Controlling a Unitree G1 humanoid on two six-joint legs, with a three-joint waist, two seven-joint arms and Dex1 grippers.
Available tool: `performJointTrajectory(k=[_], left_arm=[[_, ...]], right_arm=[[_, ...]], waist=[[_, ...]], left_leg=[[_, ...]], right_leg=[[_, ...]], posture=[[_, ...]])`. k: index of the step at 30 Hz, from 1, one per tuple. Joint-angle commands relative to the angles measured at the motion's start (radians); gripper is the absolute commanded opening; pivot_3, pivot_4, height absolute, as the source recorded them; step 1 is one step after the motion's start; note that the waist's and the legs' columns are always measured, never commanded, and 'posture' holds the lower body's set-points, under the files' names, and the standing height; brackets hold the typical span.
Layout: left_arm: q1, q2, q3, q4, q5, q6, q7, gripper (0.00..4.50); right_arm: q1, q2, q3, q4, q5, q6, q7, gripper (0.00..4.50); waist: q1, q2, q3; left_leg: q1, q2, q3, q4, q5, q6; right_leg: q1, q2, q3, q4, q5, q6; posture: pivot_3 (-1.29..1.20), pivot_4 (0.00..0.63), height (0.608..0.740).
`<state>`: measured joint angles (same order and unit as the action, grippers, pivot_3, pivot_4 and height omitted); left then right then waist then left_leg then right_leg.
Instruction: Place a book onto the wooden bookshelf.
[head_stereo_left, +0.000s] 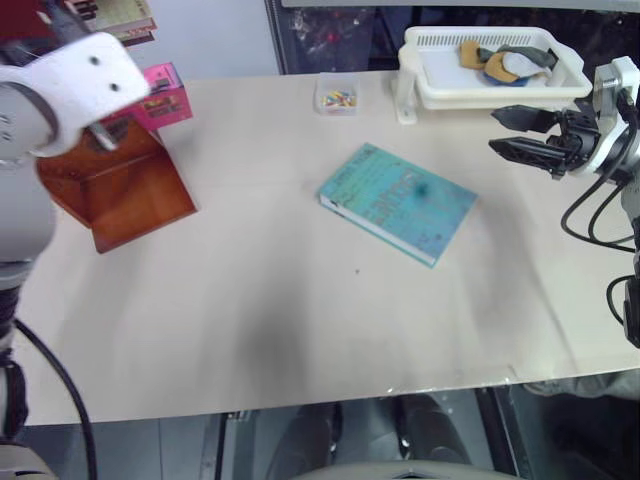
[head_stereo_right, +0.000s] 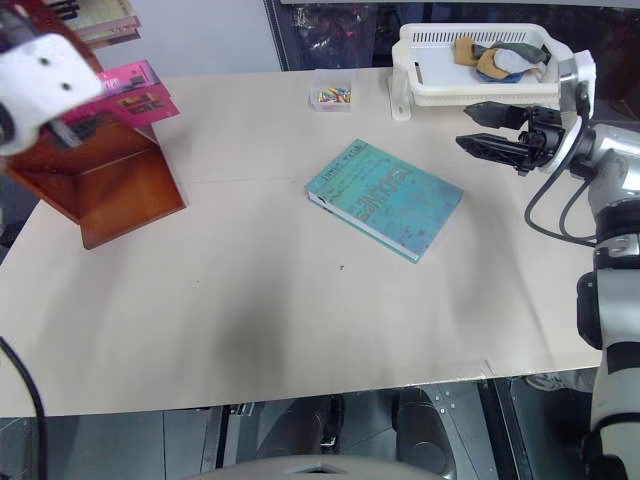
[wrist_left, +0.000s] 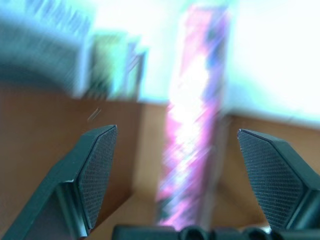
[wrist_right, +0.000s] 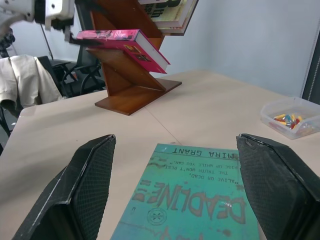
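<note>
Pink book (wrist_right: 122, 42) lying on wooden bookshelf (wrist_right: 131, 85), L end effector (wrist_left: 175, 175) open, R end effector (wrist_right: 172, 195) open

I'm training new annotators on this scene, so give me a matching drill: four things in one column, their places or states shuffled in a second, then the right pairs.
Things:
1. pink book
2. teal book
3. white basket
4. left gripper

Places or states:
A. flat on the middle of the table
B. fingers apart, nothing between them
C. resting on a slanted board of the wooden bookshelf
D. at the table's far edge, holding cloth items

Pairs: 1-C, 2-A, 3-D, 4-B
</note>
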<state>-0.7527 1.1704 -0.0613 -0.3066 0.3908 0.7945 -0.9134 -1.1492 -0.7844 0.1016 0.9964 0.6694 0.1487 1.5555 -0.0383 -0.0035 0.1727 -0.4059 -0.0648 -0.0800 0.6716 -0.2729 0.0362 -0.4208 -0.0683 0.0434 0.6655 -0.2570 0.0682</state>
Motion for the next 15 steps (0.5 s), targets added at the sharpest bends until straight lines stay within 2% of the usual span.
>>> performJointTrajectory(k=[1,4,10,12,15], left_arm=[[-0.044,-0.027,0.020,-0.061,-0.021,0.057,-0.002,4.26],[-0.022,-0.093,0.033,-0.112,-0.080,0.104,-0.008,4.26],[0.066,-0.366,0.135,-0.222,-0.237,0.207,0.073,4.26],[0.128,-0.504,0.185,-0.268,-0.309,0.237,0.112,4.26],[0.261,-0.616,0.215,-0.293,-0.357,0.153,0.169,4.26]], right_arm=[[0.000,-0.036,-0.022,-0.053,0.024,0.003,0.059,3.93],[0.036,-0.051,-0.022,-0.090,0.038,0.023,0.059,3.93],[0.182,-0.105,-0.037,-0.226,0.065,0.089,0.059,3.93],[0.260,-0.135,-0.052,-0.281,0.025,0.136,0.049,3.93],[0.394,-0.158,-0.097,-0.357,0.001,0.170,-0.013,3.93]], waist=[[-0.003,0.000,0.000],[-0.004,0.000,0.000],[0.004,-0.001,0.000],[0.008,0.000,-0.001],[0.011,-0.001,-0.001]], left_leg=[[-0.003,0.000,0.000,0.001,0.000,0.000],[-0.013,0.000,0.000,0.009,0.000,0.000],[-0.012,-0.001,0.000,0.015,0.000,0.000],[-0.012,-0.001,0.000,0.016,0.000,0.000],[-0.010,0.000,0.000,0.017,0.000,0.000]], right_leg=[[-0.003,0.000,0.000,0.002,0.000,0.000],[-0.015,0.000,-0.001,0.013,0.000,0.000],[-0.013,-0.001,-0.001,0.014,0.000,0.000],[-0.012,-0.001,-0.001,0.014,0.000,0.000],[-0.011,-0.002,-0.001,0.015,0.000,0.000]], posture=[[0.00,0.150,0.740],[0.00,0.150,0.740],[0.00,0.150,0.740],[0.00,0.150,0.740],[0.00,0.150,0.740]])
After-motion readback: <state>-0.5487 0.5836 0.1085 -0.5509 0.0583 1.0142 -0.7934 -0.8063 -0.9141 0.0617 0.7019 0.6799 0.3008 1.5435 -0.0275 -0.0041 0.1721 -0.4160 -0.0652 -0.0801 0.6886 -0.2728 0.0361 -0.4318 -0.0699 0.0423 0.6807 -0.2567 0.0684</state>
